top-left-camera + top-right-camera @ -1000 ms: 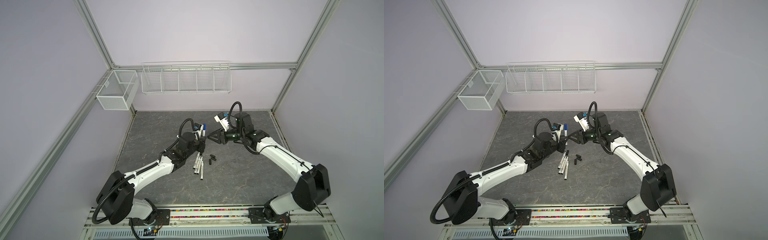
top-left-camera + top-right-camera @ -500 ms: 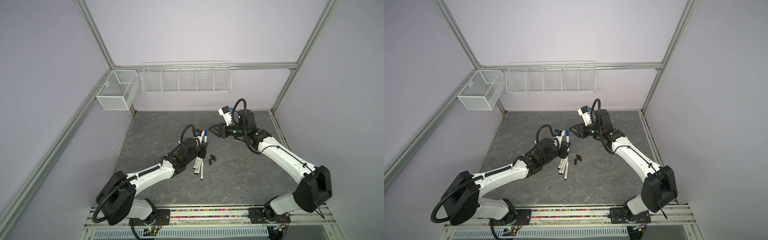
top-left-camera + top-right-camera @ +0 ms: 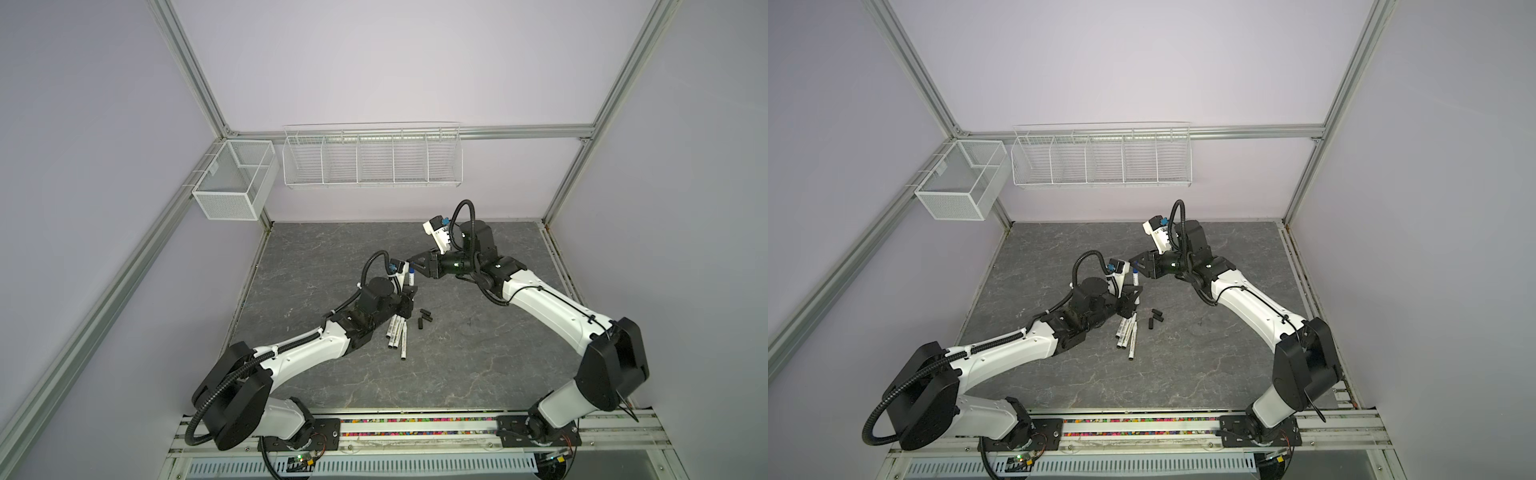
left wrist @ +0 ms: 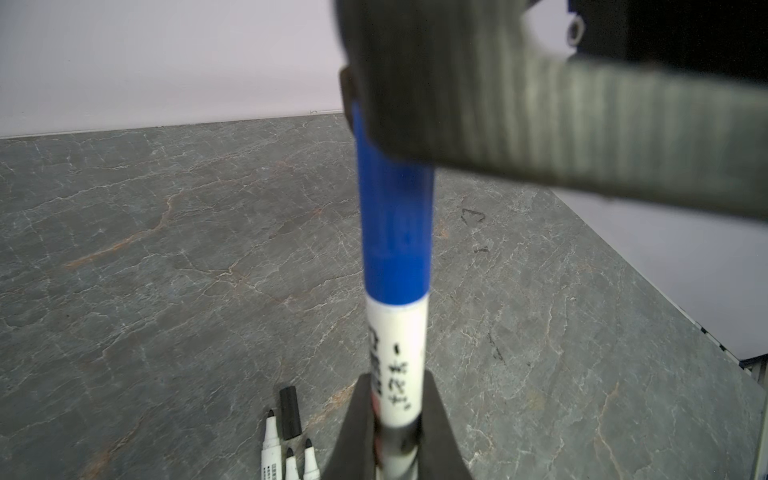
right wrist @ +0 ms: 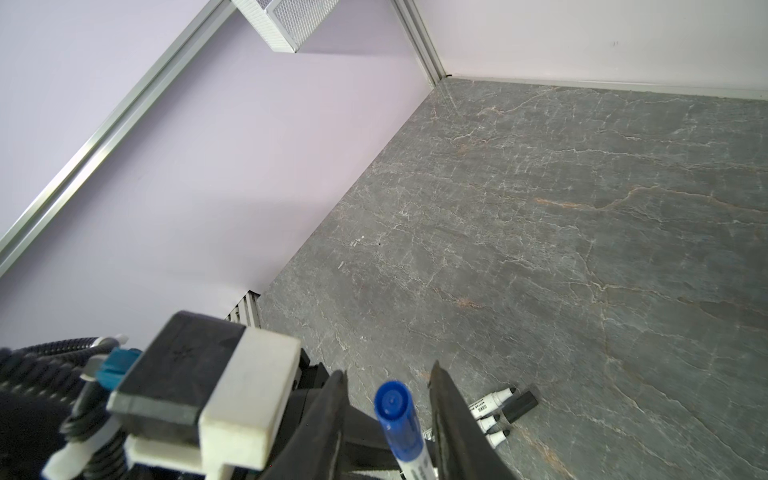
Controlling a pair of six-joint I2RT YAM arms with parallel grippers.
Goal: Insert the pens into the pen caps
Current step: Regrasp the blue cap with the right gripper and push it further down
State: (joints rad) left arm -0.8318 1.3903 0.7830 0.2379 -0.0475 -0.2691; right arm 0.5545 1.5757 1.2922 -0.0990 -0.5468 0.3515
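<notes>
My left gripper point(image 4: 395, 415) is shut on the barrel of a white pen point(image 3: 409, 282) and holds it upright above the mat. A blue pen cap point(image 4: 395, 224) sits on the pen's upper end. My right gripper point(image 5: 389, 368) is open, with one jaw on each side of the blue cap point(image 5: 395, 407) and a gap on both sides. Several uncapped pens point(image 3: 398, 332) lie on the mat below my left gripper point(image 3: 409, 297). Black pen caps point(image 3: 424, 319) lie just right of them. In both top views my right gripper point(image 3: 1134, 262) reaches in from the right.
A white wire shelf basket point(image 3: 372, 158) hangs on the back wall. A mesh box point(image 3: 232, 183) is fixed to the left rail. The grey stone-pattern mat point(image 3: 457, 365) stretches to the front rail. My left wrist camera point(image 5: 199, 395) sits close beside my right jaws.
My left gripper has sunk lower and nearer the front with the pen. My right gripper rose, then came over the blue capped end, its jaws narrower.
</notes>
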